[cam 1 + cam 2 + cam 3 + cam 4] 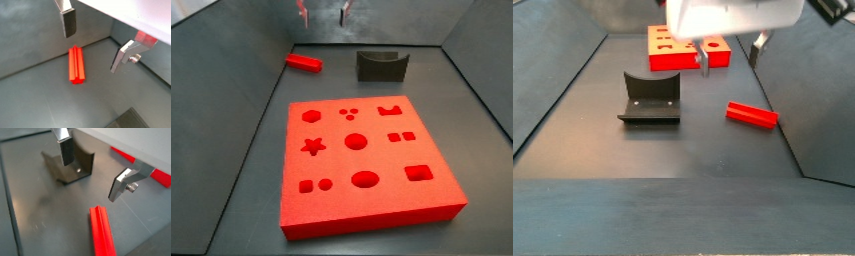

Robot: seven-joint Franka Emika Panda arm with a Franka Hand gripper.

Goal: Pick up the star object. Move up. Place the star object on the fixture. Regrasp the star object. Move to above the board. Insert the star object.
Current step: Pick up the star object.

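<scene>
The big red board (365,165) lies flat on the dark floor (251,130). It has many holes cut in it: a star, circles, squares and a hexagon. In a side view it sits at the far end (687,48), behind the other things.

The dark fixture (381,65) stands on the floor near one short end of the board, apart from it. It has a curved dip on top (651,97).

The gripper (730,55) hangs above the floor, open, with nothing between its two silver fingers (69,22).

The little red star object (77,65) lies flat on the floor, below the space between the fingers and not touching them. It is well apart from the fixture (303,63).
</scene>
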